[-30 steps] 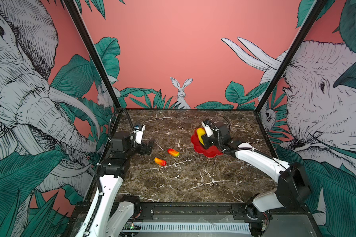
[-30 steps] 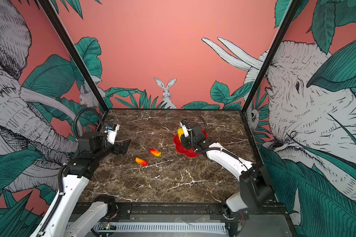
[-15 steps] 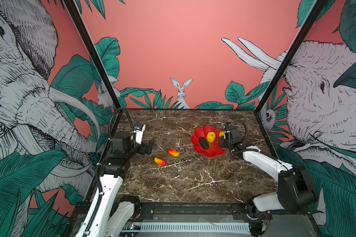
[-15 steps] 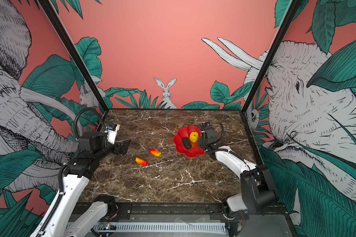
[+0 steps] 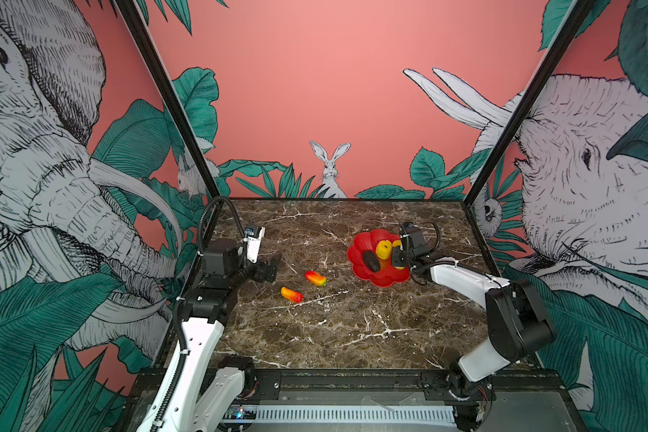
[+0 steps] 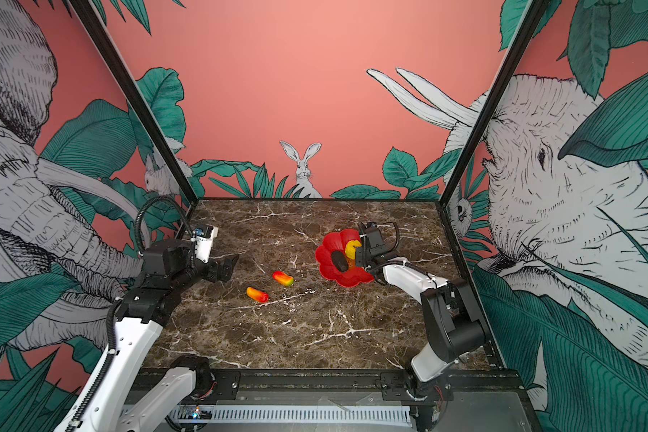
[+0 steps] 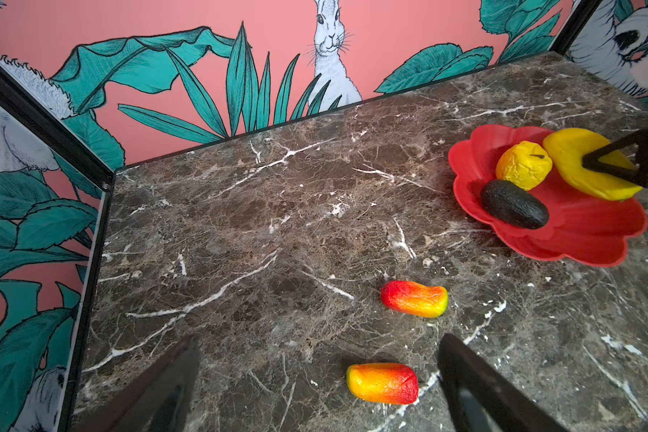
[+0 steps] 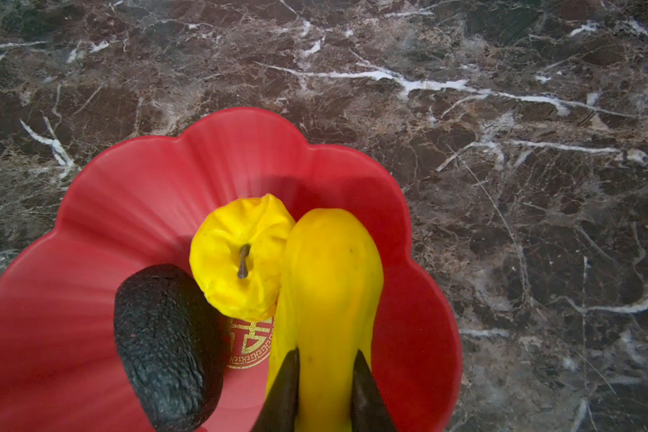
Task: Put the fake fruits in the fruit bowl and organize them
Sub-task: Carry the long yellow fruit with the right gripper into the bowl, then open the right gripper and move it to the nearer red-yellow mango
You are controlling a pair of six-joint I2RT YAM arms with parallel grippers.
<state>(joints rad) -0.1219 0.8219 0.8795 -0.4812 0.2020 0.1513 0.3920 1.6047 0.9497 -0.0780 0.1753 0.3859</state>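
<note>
My left gripper (image 5: 271,266) hangs by the worktop's left edge, fingers spread and empty. The front mango piece (image 5: 292,294) and the back mango piece (image 5: 315,278) lie left of centre. Toward the right edge, the fruit bowl (image 5: 386,282) holds the black fruit (image 5: 371,260) and the bumpy yellow fruit (image 5: 383,250). My right gripper (image 8: 326,355) pinches the long yellow fruit (image 8: 330,269) over the bowl.

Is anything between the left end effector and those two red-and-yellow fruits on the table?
Nothing visible does. Only bare marble table separates the open left end effector from the nearer mango-like fruit and the farther mango-like fruit.
</note>
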